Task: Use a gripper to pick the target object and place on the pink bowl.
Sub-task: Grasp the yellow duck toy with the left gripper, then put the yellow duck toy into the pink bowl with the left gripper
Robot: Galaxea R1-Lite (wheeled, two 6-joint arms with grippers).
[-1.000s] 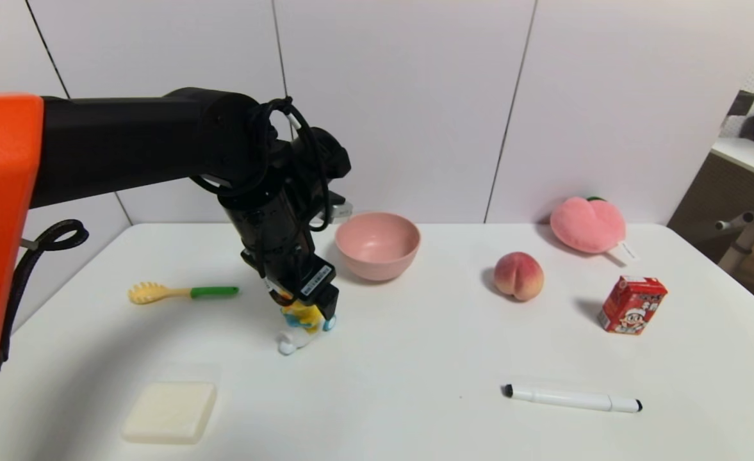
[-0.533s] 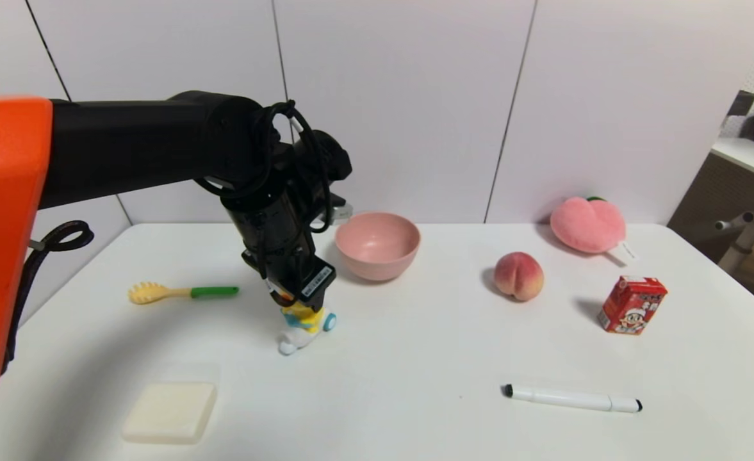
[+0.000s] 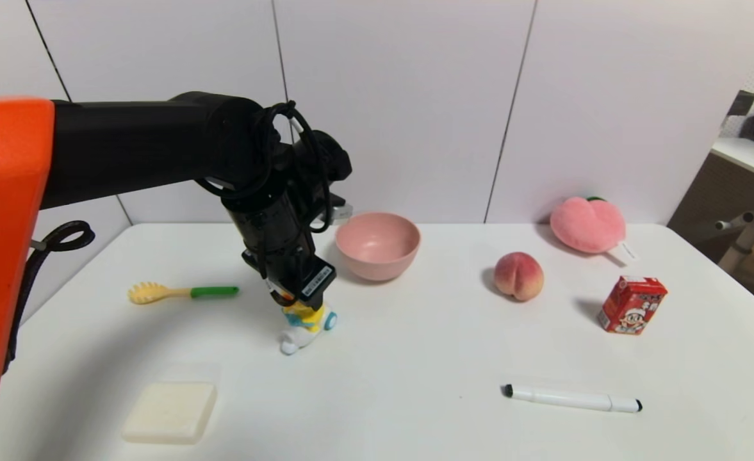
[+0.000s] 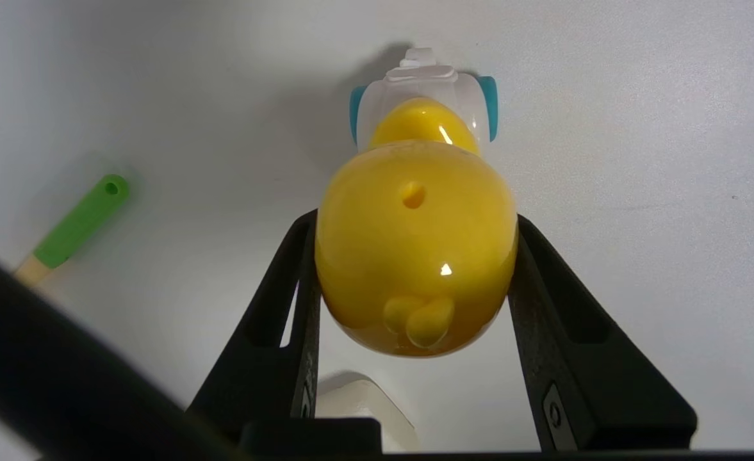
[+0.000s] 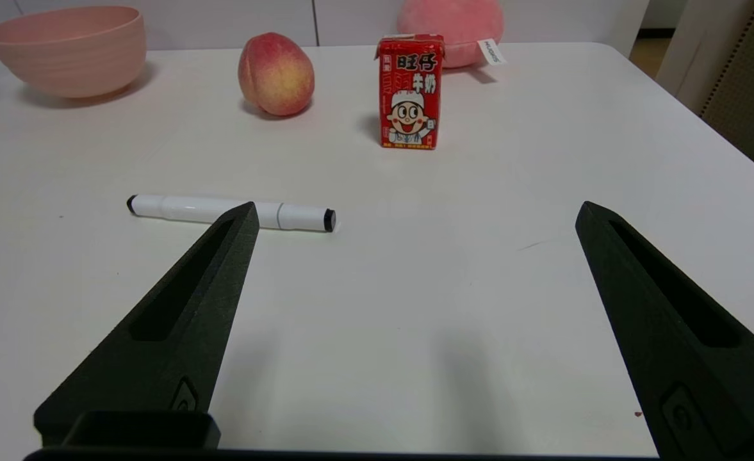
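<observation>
**Left wrist view: duck pinched, lift comes next**

Left wrist view shows the left tool (image 4: pixel 415 282) with both black fingers pressed against the sides of the small yellow plastic duck toy on its white car with blue wheels (image 4: pixel 416 243), pinching the round head. From the head view the toy (image 3: pixel 305 323) sits on or barely off the white surface (image 3: pixel 415 384), directly under the arm; I cannot tell whether its wheels touch.

Nearest the robot lie a pale square sponge-like block (image 3: pixel 169 412) and a white marker pen with black cap (image 3: pixel 572 398). The right tool (image 5: pixel 415 320) is parked low over the surface near that pen, fingers spread wide and holding nothing.

Farther out are a yellow pasta spoon with a green handle (image 3: pixel 181 292), a red milk carton (image 3: pixel 631 304) and a peach (image 3: pixel 518 275). Beyond, the round matte pink plastic bowl (image 3: pixel 377 246) stands near the toy, on its right and behind.

To do this well: the head is smooth and rounded, so hold firm pressure, raise straight up above the bowl's rim, then travel across and lower before releasing.
</observation>
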